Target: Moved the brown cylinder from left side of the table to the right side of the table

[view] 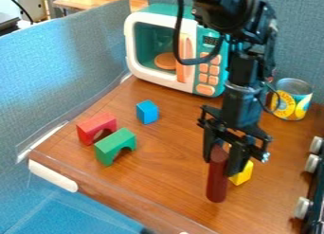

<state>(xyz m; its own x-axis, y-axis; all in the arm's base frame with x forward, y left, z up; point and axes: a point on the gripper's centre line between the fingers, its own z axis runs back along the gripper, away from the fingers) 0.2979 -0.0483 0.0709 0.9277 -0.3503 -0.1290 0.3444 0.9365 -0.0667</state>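
Observation:
The black gripper (pixel 220 166) hangs down over the right part of the table (pixel 171 157), its two fingers shut on the upper part of the brown cylinder (pixel 217 183). Dark reddish-brown and upright, the cylinder has its lower half showing below the fingertips. Whether its bottom end touches the tabletop, I cannot tell. The fingers cover part of its upper end.
Just right of the cylinder, partly behind the gripper, is a yellow block (pixel 242 174). Left are a blue cube (pixel 147 112), a red arch (pixel 96 126) and a green arch (pixel 114 145). Behind stand a toy microwave (pixel 205 88) and a can (pixel 292 99); knobs (pixel 312 163) line the right edge.

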